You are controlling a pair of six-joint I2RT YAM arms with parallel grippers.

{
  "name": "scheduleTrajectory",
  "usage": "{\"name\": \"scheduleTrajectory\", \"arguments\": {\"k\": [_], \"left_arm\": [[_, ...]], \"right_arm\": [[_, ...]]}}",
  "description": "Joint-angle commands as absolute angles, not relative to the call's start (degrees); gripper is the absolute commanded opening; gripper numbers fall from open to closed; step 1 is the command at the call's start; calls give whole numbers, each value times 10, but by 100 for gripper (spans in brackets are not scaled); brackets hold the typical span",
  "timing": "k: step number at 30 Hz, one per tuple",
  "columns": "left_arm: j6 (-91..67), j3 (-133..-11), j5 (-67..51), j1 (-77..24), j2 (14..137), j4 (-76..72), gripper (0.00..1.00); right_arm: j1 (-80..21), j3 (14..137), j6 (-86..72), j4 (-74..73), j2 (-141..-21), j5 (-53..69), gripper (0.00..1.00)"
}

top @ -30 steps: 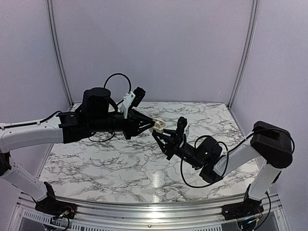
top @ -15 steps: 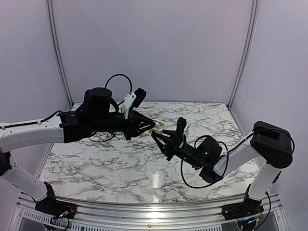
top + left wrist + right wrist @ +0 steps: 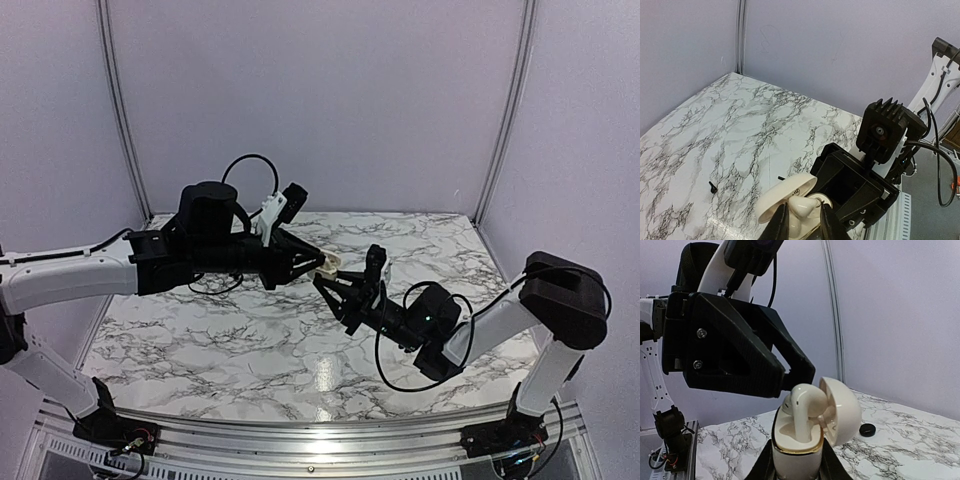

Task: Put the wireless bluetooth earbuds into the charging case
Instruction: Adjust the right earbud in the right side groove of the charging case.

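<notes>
Left jaws: the left gripper [image 3: 800, 229] has its fingers drawn close on the upper end of a cream earbud [image 3: 801, 405]; by the look of it, this pinch is meant to steer the stem straight down into its socket
Right jaws: the right gripper [image 3: 797, 471] is clamped on the lower body of the charging case [image 3: 794, 452], one finger on each side; this seems meant to hold the case steady and mouth-up so the other arm has something firm to press into
Earbud: its stem is down inside the case and its head stands above the gold rim; it looks not yet fully seated
Lid: the lid [image 3: 844, 410] is hinged back to the right, leaving the opening free
Arms: they meet tip to tip over the middle of the table [image 3: 200, 330]; the case is held in the air, off the marble
Hidden: where the left fingertips touch the earbud is masked by the black finger in the right wrist view and cut by the frame edge in the left wrist view; whether a second earbud sits in the case cannot be told; dark specks [image 3: 713, 187] lie on the marble, too small to name
</notes>
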State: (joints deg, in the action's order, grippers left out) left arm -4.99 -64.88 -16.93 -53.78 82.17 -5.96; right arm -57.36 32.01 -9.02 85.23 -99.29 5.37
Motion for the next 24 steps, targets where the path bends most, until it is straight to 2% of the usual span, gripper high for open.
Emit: {"name": "scheduleTrajectory", "arguments": {"k": [1,24], "left_arm": [[-52,-670,-184,-535,832,-64,21],[-41,-670,-216,-536,839,-57,13]], "right_arm": [[-578,339,-95,866,-1002,59,0],[-578,343,-94,865,-1004,54,0]]}}
